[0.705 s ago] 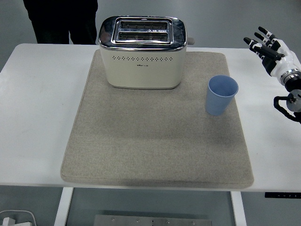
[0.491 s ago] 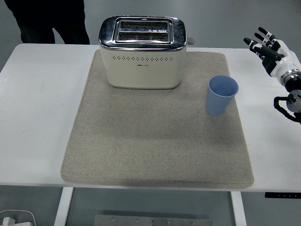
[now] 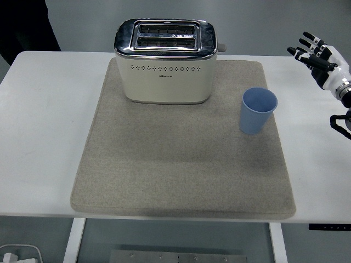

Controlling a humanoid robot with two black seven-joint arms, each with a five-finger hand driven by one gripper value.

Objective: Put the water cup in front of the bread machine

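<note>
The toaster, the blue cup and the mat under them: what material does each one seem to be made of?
Toaster: the top looks like polished metal, since it mirrors its surroundings; the cream body is matte, either painted metal or plastic.
Blue cup: probably plastic, smooth, with a thin rim and an even, dull colour.
Mat: seems to be felt or woven fabric, with a speckled grey-beige, fuzzy, non-reflective surface.

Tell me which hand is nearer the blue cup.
Right. The right hand hovers open, right of and beyond the blue cup, not touching it; the left hand is out of view.
</note>
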